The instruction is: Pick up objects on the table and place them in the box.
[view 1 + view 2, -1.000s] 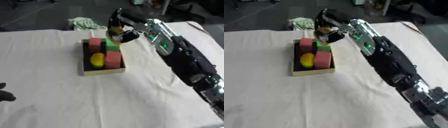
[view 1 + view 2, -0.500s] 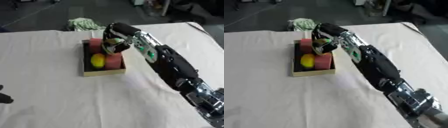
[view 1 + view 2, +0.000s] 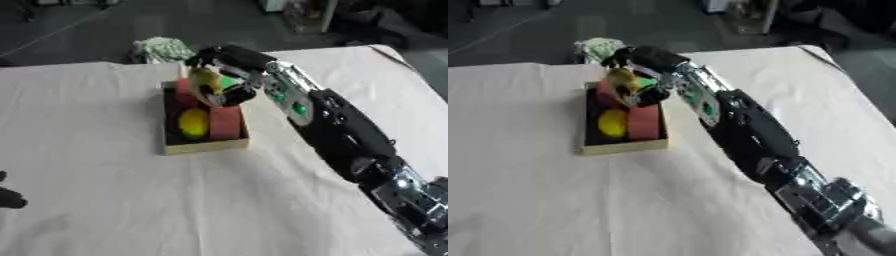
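The robot's right arm (image 3: 337,125) stretches across the cloth-covered bench (image 3: 105,200) from the near right corner, its right hand (image 3: 229,75) poised over the far end of a shallow cardboard box (image 3: 206,146). The fingers (image 3: 234,96) are curled round a yellowish rounded object (image 3: 205,84), which sits in the hand just above the box's far half; whether it touches anything inside the box cannot be made out.

Inside the box, a yellow round piece (image 3: 193,122) lies on the left side and a red block (image 3: 225,122) stands just beside it on the right, the two touching or very nearly so. A second reddish block (image 3: 606,93) shows at the far left of the box, partly hidden behind the hand. A patch of green (image 3: 229,82) shows close behind the held object, too covered by the hand to tell what it is.

The box lies near the middle of the bench, its long side running away from the robot. Beyond it, at the far edge of the white cloth, a crumpled pale green and white cloth (image 3: 163,49) lies a short way from the box.

At the lower left edge of the left eye view, a dark sliver of the left hand (image 3: 9,196) shows; how its fingers stand cannot be told.
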